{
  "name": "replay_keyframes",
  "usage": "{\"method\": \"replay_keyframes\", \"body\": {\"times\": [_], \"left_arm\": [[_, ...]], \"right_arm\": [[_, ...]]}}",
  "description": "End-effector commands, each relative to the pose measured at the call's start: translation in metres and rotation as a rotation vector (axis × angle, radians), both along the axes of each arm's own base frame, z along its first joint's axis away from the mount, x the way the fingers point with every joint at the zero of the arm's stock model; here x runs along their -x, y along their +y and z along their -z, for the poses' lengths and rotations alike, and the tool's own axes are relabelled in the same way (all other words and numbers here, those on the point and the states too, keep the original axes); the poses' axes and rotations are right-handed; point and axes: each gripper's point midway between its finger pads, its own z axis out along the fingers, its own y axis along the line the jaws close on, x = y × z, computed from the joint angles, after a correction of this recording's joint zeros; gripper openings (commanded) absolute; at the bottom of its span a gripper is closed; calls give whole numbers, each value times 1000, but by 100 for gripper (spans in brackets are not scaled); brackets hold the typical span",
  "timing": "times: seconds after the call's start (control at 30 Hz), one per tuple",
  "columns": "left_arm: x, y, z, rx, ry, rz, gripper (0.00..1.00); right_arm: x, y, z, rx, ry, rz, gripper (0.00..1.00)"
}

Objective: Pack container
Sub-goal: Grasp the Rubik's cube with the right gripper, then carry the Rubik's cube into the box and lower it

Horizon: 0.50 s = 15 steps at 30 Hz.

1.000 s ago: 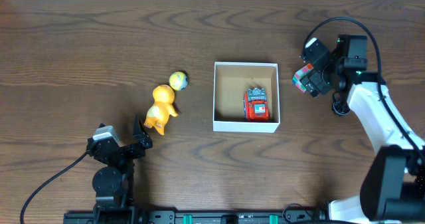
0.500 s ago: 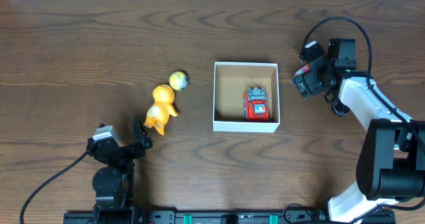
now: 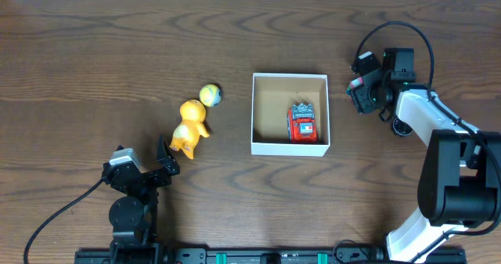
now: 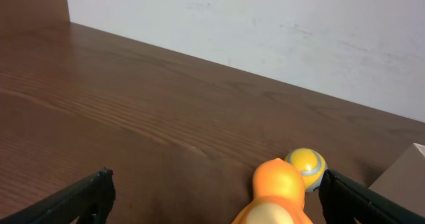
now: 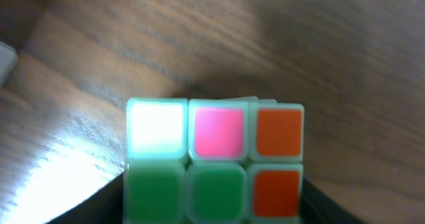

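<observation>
Overall, packing stands at an early stage. The shallow square container with thin white walls and a brown cardboard floor (image 3: pixel 290 148) sits open side up near the middle of the dark wood-grain table (image 3: pixel 94 60). One item is already inside: a red toy truck with a grey top (image 3: pixel 302 124), lying in the right half of the floor, close to the near wall. Four items lie outside, one of them a round black object by the right arm. An orange and yellow plastic figure (image 3: pixel 189 128) lies left of the container, well apart from it, and a small yellow-and-blue ball (image 3: pixel 210 95) rests just beside its far end. A multicoloured puzzle cube with pale green edging (image 5: pixel 212 161) lies right of the container, near its far right corner but apart from it. The right arm (image 3: pixel 427 111) reaches over this cube. The right jaws are drawn in against two opposite flanks, so the cube appears gripped; whether it has left the table cannot be told. The left arm (image 3: pixel 129 182) sits at the near left edge, and the left jaws are spread wide and empty, aimed toward the figure and ball. By this layout the cube is the item in hand, its carry and release over the container are not yet done, and the figure, ball and black object are left to follow.
</observation>
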Motion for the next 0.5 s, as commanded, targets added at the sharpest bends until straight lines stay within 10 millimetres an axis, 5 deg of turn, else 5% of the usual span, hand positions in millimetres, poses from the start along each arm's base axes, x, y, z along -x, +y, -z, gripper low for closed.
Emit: {"method": "replay_keyframes", "body": {"times": [0.0, 0.2, 0.47], "left_arm": [[2, 3, 19, -15, 61, -11, 98], [2, 3, 19, -15, 61, -11, 98], [2, 3, 19, -15, 61, -11, 98]], "right_arm": [[-3, -1, -11, -8, -26, 11, 45], [-7, -1, -37, -6, -89, 11, 36], [-9, 12, -119, -9, -284, -13, 32]]}}
